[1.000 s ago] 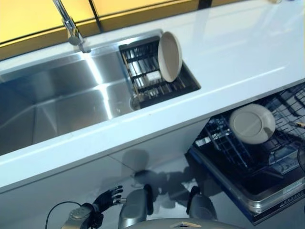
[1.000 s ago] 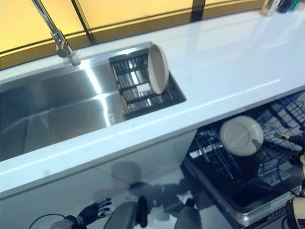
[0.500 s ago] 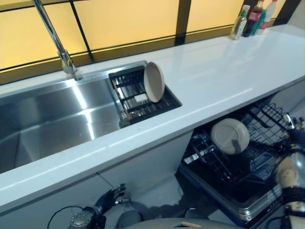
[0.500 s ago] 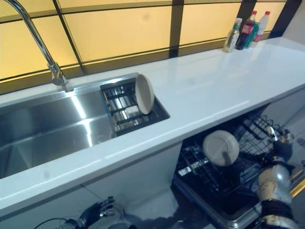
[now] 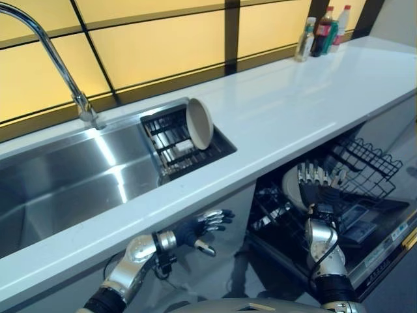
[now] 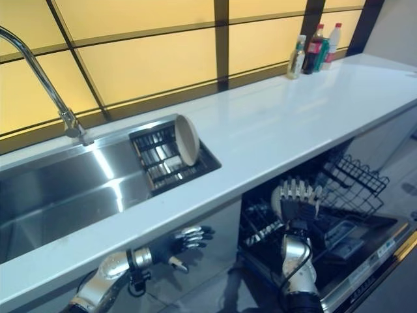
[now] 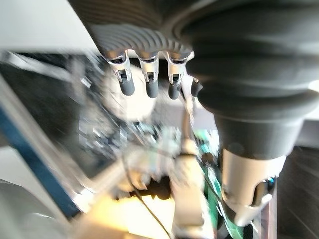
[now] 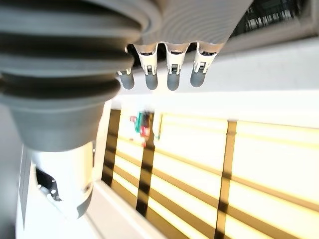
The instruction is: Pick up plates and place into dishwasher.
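White countertop (image 5: 306, 98) runs under amber window panels; bottles (image 5: 322, 31) stand at its far end, labels too small to read. One plate (image 5: 199, 123) leans upright in the sink rack (image 5: 171, 140). Second plate (image 5: 291, 186) sits in the open dishwasher's rack (image 5: 355, 169), now mostly hidden behind the right hand (image 5: 317, 184), which has risen in front of it, fingers straight, empty. Left hand (image 5: 199, 229) has come up below the counter edge, fingers relaxed, empty. Camera has shifted too.

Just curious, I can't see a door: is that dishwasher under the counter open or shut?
Open. The dishwasher rack is pulled out past the counter edge, its wire basket exposed, and the right hand is raised over it.
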